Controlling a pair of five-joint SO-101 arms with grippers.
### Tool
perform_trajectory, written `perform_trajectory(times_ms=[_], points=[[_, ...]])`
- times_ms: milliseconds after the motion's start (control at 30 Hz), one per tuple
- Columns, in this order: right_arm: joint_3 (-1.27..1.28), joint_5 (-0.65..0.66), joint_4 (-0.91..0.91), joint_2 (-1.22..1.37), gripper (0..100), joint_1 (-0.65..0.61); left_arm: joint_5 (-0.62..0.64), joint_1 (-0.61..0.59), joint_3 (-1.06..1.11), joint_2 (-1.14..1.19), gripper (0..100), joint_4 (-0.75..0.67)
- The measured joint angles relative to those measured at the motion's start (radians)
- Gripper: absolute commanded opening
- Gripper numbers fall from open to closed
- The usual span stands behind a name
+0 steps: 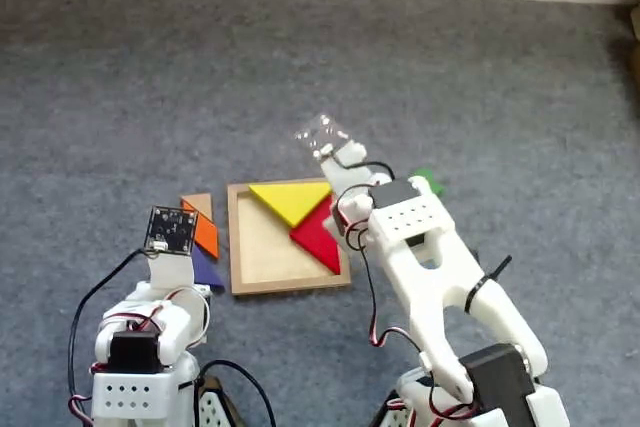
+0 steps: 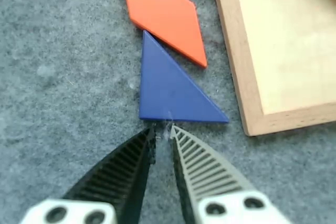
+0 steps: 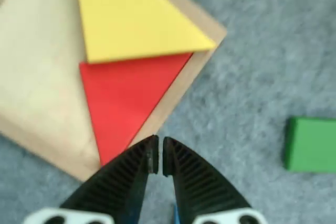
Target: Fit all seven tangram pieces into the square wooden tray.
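Observation:
The square wooden tray (image 1: 240, 247) holds a yellow triangle (image 1: 292, 199) and a red triangle (image 1: 318, 235) in its far-right part. Just left of the tray lie a tan triangle (image 1: 198, 204), an orange parallelogram (image 1: 204, 233) and a blue triangle (image 1: 208, 269). My left gripper (image 2: 163, 132) is part open, its tips at the edge of the blue triangle (image 2: 170, 93), beside the orange parallelogram (image 2: 165, 11). My right gripper (image 3: 159, 153) is shut above the tray rim (image 3: 202, 61), next to the red triangle (image 3: 126, 95) and the yellow triangle (image 3: 131, 14).
A green piece (image 1: 428, 182) lies on the grey carpet right of the tray, seen also as a green piece (image 3: 311, 144) in the right wrist view. The right arm (image 1: 430, 257) reaches over the tray's right side. The carpet stretches open beyond the tray.

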Motion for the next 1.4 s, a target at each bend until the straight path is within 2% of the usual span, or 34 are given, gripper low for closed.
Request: perform_trajectory(times_ms=[133,333,633,1100,1400], points=[[0.000,-0.137,-0.178,0.000,2.7,0.000,0.000,0.000,0.000,0.000,7,0.000],[0.000,-0.298,-0.324,0.000,2.7,0.000,0.000,0.000,0.000,0.000,7,0.000],[0.003,-0.307,-0.460,0.163,2.7,-0.089,0.000,0.000,0.000,0.000,7,0.000],[0.002,-0.307,-0.468,0.265,2.7,-0.176,0.000,0.000,0.000,0.000,7,0.000],[0.002,-0.295,-0.471,0.265,2.3,-0.176,0.000,0.000,0.000,0.000,7,0.000]])
